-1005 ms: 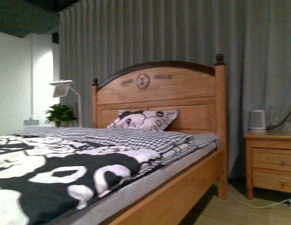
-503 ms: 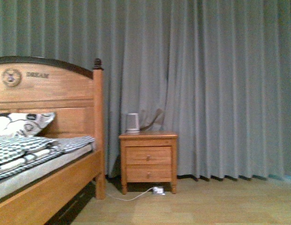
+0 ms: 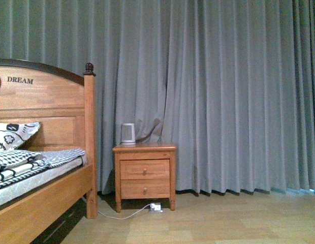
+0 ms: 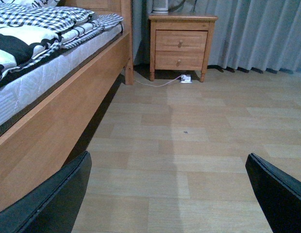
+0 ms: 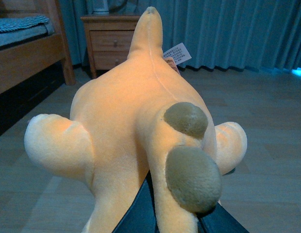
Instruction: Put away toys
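An orange-yellow plush animal fills the right wrist view, with stubby limbs, two grey-brown pads and a white tag at its far end. My right gripper is shut on the plush animal, its dark fingers pressed against the toy's underside above the wooden floor. In the left wrist view my left gripper is open, with one black finger at each side and only bare floor between them. Neither gripper appears in the front view.
A wooden bed with patterned bedding stands at the left. Beside it is a two-drawer nightstand with a white box-like device on top. A cable and plug lie on the floor beneath. Grey curtains cover the back wall.
The front view has swung to the right: the bed slid toward the left edge, and the nightstand moved from the far right to left of centre.
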